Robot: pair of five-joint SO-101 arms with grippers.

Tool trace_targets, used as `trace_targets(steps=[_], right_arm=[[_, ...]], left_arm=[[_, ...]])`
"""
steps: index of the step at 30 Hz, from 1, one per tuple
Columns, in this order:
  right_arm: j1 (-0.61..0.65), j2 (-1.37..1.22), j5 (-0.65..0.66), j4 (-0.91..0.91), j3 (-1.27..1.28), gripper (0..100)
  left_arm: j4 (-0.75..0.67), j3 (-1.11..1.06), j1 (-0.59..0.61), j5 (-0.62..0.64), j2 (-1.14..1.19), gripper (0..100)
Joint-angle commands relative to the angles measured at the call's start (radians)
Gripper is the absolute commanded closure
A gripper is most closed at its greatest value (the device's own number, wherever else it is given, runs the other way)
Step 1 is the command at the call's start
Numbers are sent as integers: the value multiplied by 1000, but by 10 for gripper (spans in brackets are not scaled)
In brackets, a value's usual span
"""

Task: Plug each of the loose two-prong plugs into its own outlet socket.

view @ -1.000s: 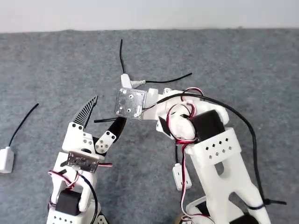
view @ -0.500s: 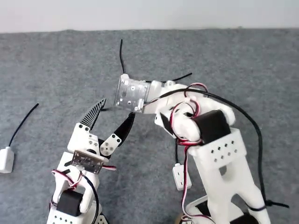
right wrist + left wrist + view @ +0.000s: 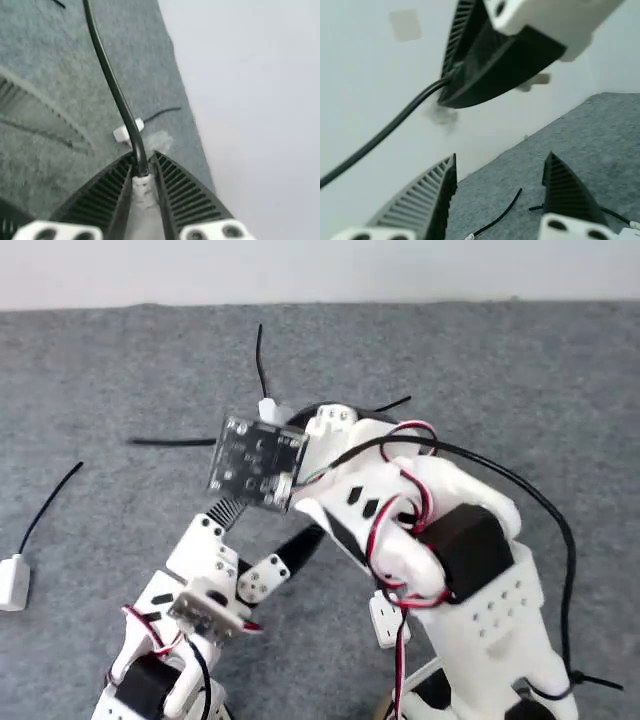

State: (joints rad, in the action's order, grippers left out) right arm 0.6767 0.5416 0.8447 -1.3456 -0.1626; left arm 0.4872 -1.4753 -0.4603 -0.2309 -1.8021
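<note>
We see our right gripper (image 3: 144, 159) raised above the gray table (image 3: 100, 370), fingers (image 3: 185, 195) clamped on a white plug (image 3: 142, 190) with a black cord (image 3: 107, 70). Our left gripper (image 3: 502, 159) sits beneath it, fingers spread apart.

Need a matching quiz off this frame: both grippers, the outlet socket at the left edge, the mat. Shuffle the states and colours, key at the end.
Things:
1. left gripper
2. right gripper
3. left-edge outlet socket
4. mat

States or colours:
A. grey
B. shut on the held plug
C. open, nothing between the fingers
D. white, lying loose, apart from both arms

Pairs: 1-C, 2-B, 3-D, 4-A
</note>
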Motion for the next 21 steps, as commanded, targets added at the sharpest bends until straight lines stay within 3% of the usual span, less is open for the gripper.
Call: trace_targets(steps=[1,11,16,21], right_arm=[[59,35,-11,-18,-106,990],[275,25,-14,-13,-153,990],[272,25,-14,-65,-129,990],[159,25,-15,-77,-68,990]], left_arm=[[40,94,-81,-46,-17,728],[100,96,-198,-72,-17,728],[152,90,-206,-75,-17,754],[169,71,-89,-66,-17,769]])
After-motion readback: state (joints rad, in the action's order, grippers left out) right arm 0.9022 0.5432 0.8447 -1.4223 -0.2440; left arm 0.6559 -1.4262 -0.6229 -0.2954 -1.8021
